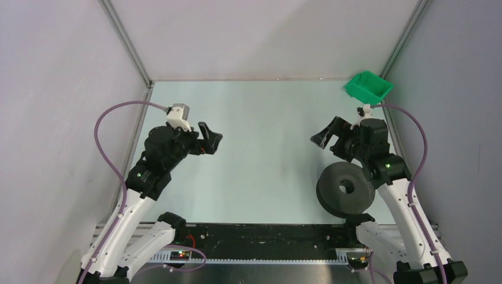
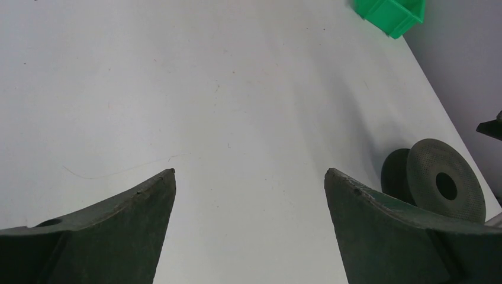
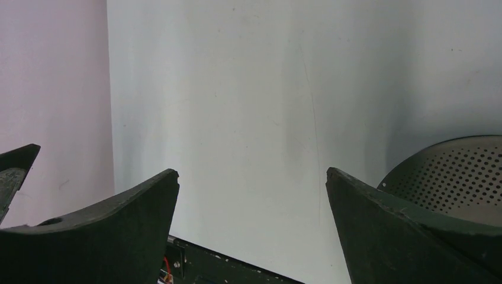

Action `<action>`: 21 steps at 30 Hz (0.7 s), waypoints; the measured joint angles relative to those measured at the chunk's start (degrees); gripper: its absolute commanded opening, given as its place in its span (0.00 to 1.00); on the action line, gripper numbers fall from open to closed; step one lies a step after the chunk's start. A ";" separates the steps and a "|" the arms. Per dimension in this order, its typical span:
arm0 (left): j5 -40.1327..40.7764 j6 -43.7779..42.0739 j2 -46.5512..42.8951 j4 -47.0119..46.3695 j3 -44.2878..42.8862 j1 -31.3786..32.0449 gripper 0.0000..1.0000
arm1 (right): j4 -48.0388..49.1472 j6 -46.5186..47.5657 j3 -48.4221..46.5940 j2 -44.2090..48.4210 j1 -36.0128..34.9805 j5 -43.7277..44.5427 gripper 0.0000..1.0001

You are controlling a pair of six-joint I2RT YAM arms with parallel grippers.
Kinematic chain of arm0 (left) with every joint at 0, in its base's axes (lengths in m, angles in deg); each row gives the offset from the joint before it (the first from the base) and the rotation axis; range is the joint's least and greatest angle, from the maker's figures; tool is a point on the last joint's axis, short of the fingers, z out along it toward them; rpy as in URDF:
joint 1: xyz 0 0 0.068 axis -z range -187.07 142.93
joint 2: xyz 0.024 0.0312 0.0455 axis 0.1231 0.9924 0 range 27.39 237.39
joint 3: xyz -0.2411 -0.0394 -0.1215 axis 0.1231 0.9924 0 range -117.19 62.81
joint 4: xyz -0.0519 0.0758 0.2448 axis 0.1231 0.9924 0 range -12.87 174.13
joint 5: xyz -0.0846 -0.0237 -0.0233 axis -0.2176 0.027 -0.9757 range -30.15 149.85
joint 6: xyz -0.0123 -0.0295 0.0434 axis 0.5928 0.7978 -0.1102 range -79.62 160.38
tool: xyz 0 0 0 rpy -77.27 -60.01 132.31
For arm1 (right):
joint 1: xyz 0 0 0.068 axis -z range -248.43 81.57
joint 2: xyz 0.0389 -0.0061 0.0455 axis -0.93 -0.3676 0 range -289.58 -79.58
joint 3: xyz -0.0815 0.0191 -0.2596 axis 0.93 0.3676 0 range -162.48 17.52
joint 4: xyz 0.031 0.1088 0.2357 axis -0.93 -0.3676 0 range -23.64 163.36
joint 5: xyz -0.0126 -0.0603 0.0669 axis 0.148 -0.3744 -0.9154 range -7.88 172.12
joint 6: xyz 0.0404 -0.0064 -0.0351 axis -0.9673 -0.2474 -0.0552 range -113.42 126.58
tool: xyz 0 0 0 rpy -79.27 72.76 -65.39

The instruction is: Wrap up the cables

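Observation:
I can make out no cable, only hair-thin faint marks on the white table: in the left wrist view [image 2: 118, 170] ahead of my left finger, and in the right wrist view [image 3: 314, 136] running up the table. I cannot make them out in the top view. The dark grey spool [image 1: 346, 189] lies flat on the table by the right arm's base. It also shows in the left wrist view [image 2: 441, 186] and the right wrist view [image 3: 456, 171]. My left gripper [image 1: 213, 139] [image 2: 250, 171] and my right gripper [image 1: 322, 136] [image 3: 252, 171] are both open, empty and above the table.
A green bin [image 1: 368, 87] sits at the back right corner and also shows in the left wrist view [image 2: 391, 13]. Grey walls close in the left, right and back sides. A black rail [image 1: 260, 234] runs along the near edge between the arm bases.

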 measured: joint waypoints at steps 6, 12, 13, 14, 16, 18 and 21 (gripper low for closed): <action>0.57 0.00 -0.55 0.09 0.09 0.17 0.98 | 3.65 0.68 0.00 0.02 0.02 -0.11 0.98; 2.84 -0.26 -3.32 0.87 1.81 0.94 0.98 | 15.93 9.03 0.00 -0.55 0.00 1.97 0.89; 3.41 -0.46 -4.02 1.18 2.60 1.09 0.98 | 19.02 12.20 -0.02 -1.14 0.00 2.27 0.89; 4.04 -0.57 -4.55 1.51 3.28 1.31 0.98 | 22.53 15.74 -0.11 -2.36 -0.04 2.99 0.89; 5.29 -0.81 -5.42 2.32 4.37 1.88 0.98 | 27.32 22.10 -0.85 -5.51 0.07 4.72 0.87; 6.12 -1.27 -5.92 3.10 4.79 2.38 0.98 | 31.43 29.00 -2.89 -9.92 1.05 6.58 0.85; 7.21 -1.60 -6.25 3.21 4.83 2.71 0.98 | 35.34 37.75 -7.72 -19.63 4.74 9.03 0.80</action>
